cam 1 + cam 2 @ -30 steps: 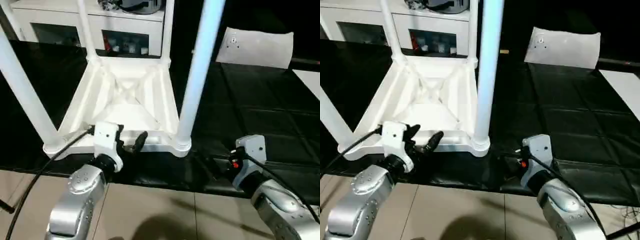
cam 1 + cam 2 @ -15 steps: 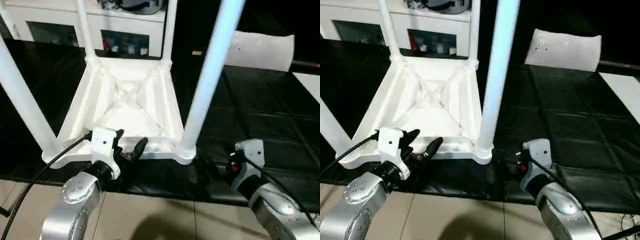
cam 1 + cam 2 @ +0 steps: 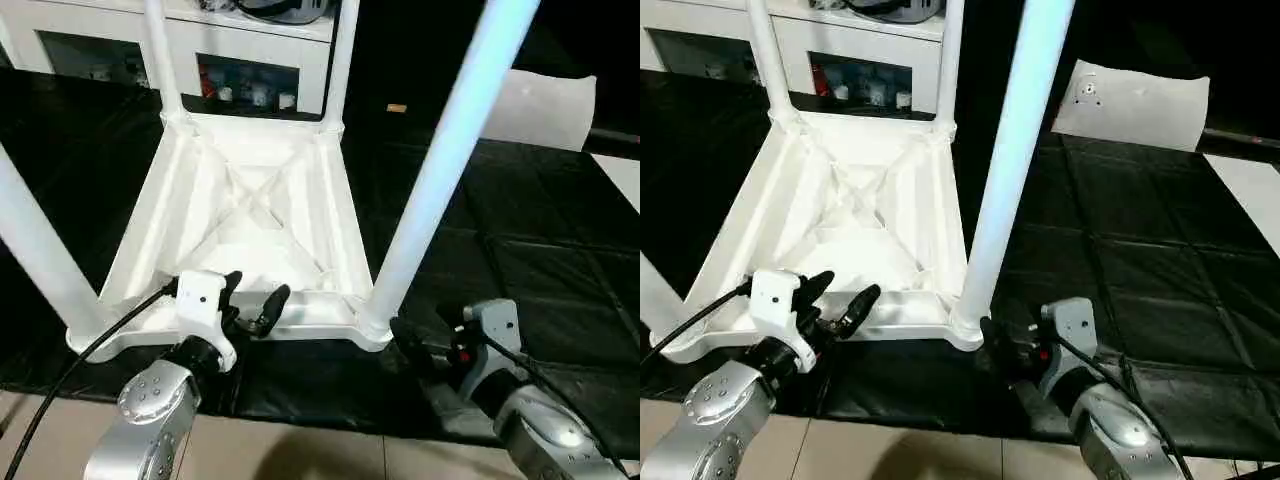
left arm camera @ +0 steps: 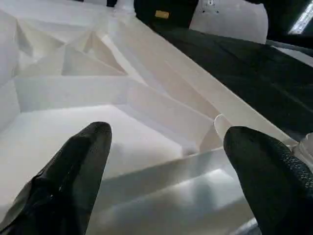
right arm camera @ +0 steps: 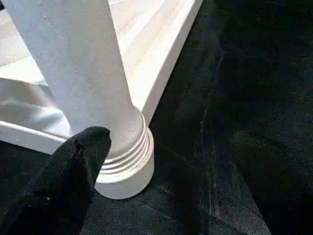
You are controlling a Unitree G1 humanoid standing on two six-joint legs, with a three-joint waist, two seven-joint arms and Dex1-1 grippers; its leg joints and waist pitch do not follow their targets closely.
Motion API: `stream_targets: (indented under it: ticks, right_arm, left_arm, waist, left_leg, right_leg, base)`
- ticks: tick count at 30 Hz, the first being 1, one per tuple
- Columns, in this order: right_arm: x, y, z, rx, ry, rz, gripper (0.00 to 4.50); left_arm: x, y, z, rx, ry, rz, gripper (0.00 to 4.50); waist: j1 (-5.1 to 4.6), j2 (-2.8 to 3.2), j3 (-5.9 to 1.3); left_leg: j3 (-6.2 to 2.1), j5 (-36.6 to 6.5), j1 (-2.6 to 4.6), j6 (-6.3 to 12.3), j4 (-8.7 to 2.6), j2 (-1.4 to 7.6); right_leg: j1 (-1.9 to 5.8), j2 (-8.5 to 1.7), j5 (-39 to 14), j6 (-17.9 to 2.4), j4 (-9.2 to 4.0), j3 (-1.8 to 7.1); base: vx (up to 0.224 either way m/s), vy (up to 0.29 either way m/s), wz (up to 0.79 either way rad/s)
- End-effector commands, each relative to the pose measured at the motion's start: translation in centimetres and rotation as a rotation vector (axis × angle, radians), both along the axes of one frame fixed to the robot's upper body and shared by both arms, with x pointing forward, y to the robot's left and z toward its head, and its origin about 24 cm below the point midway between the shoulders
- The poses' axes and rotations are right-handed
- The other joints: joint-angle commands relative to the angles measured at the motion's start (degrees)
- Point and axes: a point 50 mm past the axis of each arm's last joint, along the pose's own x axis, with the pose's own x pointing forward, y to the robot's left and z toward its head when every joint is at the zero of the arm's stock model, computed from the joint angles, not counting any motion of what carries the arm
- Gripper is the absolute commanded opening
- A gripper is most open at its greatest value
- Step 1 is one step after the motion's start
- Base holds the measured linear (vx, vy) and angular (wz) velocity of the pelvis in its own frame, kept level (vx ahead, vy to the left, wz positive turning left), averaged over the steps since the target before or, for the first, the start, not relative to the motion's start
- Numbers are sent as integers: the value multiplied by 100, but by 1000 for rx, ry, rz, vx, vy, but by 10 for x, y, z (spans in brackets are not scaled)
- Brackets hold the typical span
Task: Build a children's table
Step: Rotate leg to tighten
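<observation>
The children's table [image 3: 250, 215] is being seen upside down on the black mat [image 3: 520, 250], filling the centre and left of the head-camera frame, its ribbed underside facing up and its four legs rising out of the corner sockets. The near right leg [image 3: 440, 170] is being shown slanting up to the top edge of the frame, the near left leg [image 3: 35, 250] is being cut off at the left edge, and the two far legs are being seen at the top centre. At the lower left of the frame, the left gripper [image 3: 250, 305] is being held with its fingers spread wide, poised just over the near rim of the table top and holding nothing; in the left wrist view both black fingertips [image 4: 78, 166] are being seen well apart above the rim. At the lower right, the right gripper [image 3: 415, 345] is being held low on the mat just beside the socket of the near right leg; one black finger [image 5: 68, 181] is being seen close to the ribbed collar, and its opening cannot be told. A white sheet [image 3: 545, 105] is being seen lying at the upper right, and a white cabinet [image 3: 240, 40] at the top.
</observation>
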Motion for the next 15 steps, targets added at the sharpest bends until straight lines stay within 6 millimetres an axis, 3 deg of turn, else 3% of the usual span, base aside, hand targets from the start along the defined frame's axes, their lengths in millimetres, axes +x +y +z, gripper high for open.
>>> stream_targets:
  ticks: [1,4,5,10,15]
  right_arm:
    - [0,-4,0,-17,-1,-14,450]
    - [-1,-6,-2,-27,1,-21,450]
    - [-1,-7,-2,-29,2,-28,450]
    - [-3,-8,-4,-32,3,-31,450]
    - [-2,-6,-5,-28,12,-23,450]
  left_arm:
    - [-1,-3,-2,12,0,-10,413]
    - [-1,-3,-3,10,1,-8,413]
    - [-1,-3,-4,10,1,-8,413]
    - [-1,-3,-4,9,2,-13,413]
    - [0,-4,-6,7,1,-17,413]
  waist:
    - [-5,49,-211]
    - [27,55,-175]
    - [32,57,-186]
    - [2,74,-204]
    - [31,71,-213]
  left_leg:
    - [-146,127,-52,1060,-375,358]
    - [-107,-73,-87,805,-366,333]
    - [-118,-47,-65,685,-377,343]
    - [-155,-17,22,717,-405,386]
    - [-119,97,-74,707,-348,303]
  right_leg:
    - [302,-525,-86,-1258,-279,319]
    - [372,-552,-585,-1287,-372,369]
    - [380,-526,-638,-1246,-367,362]
    - [331,-510,-392,-1211,-304,318]
    - [427,-521,-252,-1240,-336,379]
  base:
    - [0,0,0]
    - [0,0,0]
    - [0,0,0]
    - [0,0,0]
    - [0,0,0]
